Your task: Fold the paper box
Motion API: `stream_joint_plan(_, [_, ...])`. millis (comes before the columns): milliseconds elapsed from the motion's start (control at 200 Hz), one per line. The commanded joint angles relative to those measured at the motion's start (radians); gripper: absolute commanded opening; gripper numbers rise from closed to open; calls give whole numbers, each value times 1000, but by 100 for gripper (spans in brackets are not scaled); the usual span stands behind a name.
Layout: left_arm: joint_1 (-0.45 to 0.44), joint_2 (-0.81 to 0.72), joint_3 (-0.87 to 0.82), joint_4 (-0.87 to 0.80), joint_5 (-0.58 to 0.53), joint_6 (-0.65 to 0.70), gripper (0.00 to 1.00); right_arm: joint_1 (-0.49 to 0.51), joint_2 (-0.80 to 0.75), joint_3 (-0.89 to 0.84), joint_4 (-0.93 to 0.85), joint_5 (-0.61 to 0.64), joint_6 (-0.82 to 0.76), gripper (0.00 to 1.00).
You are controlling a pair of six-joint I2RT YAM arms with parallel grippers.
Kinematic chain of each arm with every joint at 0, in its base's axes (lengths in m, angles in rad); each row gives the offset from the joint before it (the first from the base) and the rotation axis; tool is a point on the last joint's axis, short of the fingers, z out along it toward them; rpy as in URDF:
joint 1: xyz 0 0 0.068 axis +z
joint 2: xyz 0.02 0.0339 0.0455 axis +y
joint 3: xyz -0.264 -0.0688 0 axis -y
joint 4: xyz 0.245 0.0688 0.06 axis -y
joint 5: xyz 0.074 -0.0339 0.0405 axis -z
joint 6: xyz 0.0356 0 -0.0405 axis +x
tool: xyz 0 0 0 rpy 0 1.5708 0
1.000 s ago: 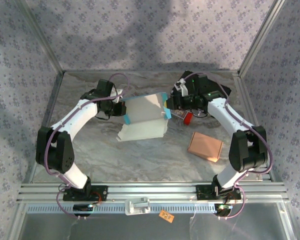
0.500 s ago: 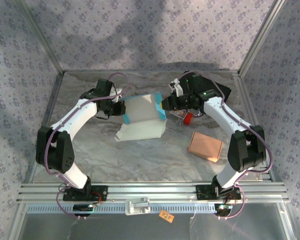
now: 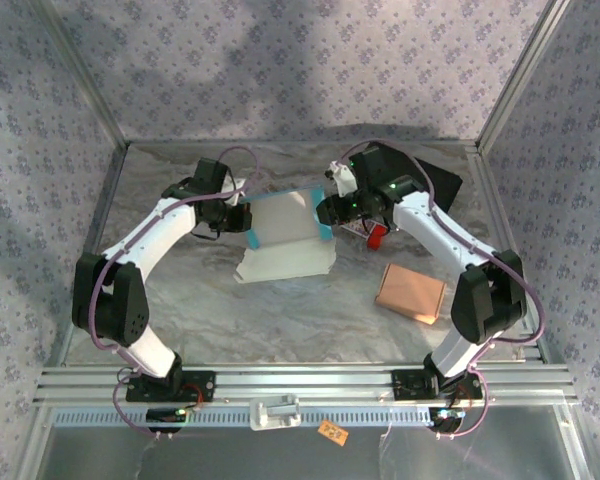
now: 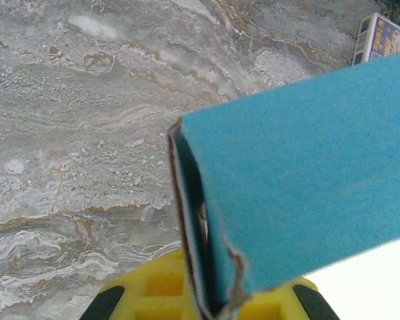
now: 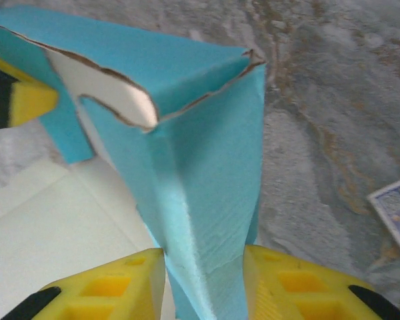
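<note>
The left gripper [image 3: 242, 216] is pinching the left blue edge of the paper box [image 3: 285, 235], which is sitting toward the middle-back of the marbled surface [image 3: 230, 315], while the right gripper [image 3: 326, 212] is closing on its right blue corner.

The paper box [image 3: 285, 222] fills mid-table; bare table [image 3: 280, 325] lies open nearer the bases. A brown packet [image 3: 410, 292] and red item [image 3: 376, 236] (right side) block there.

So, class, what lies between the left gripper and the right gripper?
The paper box, seen in the top external view; the left gripper clamps one edge of it and the right gripper is closing on the other.
</note>
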Motion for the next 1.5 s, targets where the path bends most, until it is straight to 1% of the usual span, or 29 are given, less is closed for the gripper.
stream_joint_plan(0, [-27,-30,37,-14,18,16,0,49,30,57,-61,184,-38,34])
stream_joint_plan(65, [-36,-29,41,-18,7,14,0,81,46,78,-78,286,-14,33])
stream_joint_plan(140, [-49,-22,52,-26,-9,11,0,111,69,101,-100,383,16,28])
stream_joint_plan(270, [-74,-2,79,-39,-41,-4,0,165,124,159,-170,594,87,13])
stream_joint_plan(285, [-76,0,80,-62,-43,-5,0,170,129,165,-181,617,100,11])
stream_joint_plan(360, [-90,2,85,-68,-48,-13,0,185,151,191,-217,694,149,0])
stream_joint_plan(430, [-100,0,81,-68,-55,-16,0,185,162,204,-226,698,171,0])
stream_joint_plan(565, [-106,0,79,-71,-57,-16,0,186,186,236,-236,688,164,0])
stream_joint_plan(710, [-111,-4,81,-78,-62,-16,0,190,232,303,-298,743,181,0])
stream_joint_plan(835, [-114,3,91,-89,-76,-38,0,210,286,381,-402,869,252,0])
stream_joint_plan(934, [-120,15,100,-98,-97,-71,0,257,306,407,-451,979,318,0])
stream_joint_plan(1064, [-129,17,98,-94,-108,-108,0,332,356,480,-611,1159,475,0])
stream_joint_plan(1109, [-132,18,96,-91,-107,-114,0,354,379,508,-667,1201,525,0])
stream_joint_plan(1174, [-134,18,95,-89,-103,-116,0,368,400,531,-689,1190,528,0])
stream_joint_plan(1244, [-135,18,97,-91,-103,-114,0,372,391,521,-663,1152,545,0])
stream_joint_plan(1299, [-135,18,97,-91,-102,-112,0,366,366,496,-612,1098,544,0])
stream_joint_plan(1314, [-135,17,98,-90,-103,-111,0,365,359,490,-601,1084,514,0])
stream_joint_plan(1429, [-135,20,92,-98,-116,-124,0,344,311,435,-486,938,440,0])
stream_joint_plan(1494, [-135,30,82,-101,-133,-146,0,340,310,428,-493,897,455,0])
